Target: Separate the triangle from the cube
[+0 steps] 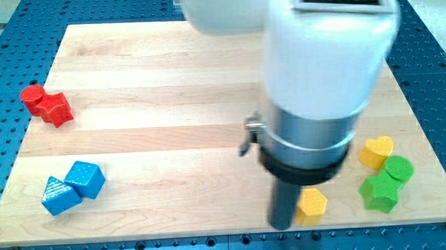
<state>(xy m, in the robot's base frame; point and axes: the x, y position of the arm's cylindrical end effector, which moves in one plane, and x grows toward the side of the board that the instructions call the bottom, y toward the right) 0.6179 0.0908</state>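
A blue triangle [59, 196] lies at the board's bottom left, touching a blue cube [86, 178] just to its upper right. My tip [281, 226] is at the bottom of the board, right of centre, far to the right of both blue blocks. It stands directly left of a yellow hexagon block [312, 203], touching or nearly touching it. The arm's white and grey body hides the board above the tip.
A red cylinder [32, 96] and a red star-like block [56, 109] sit together at the left edge. A yellow heart [376, 151], a green cylinder [398, 168] and a green star-like block [379, 193] cluster at the bottom right. The wooden board [145, 75] rests on a blue perforated table.
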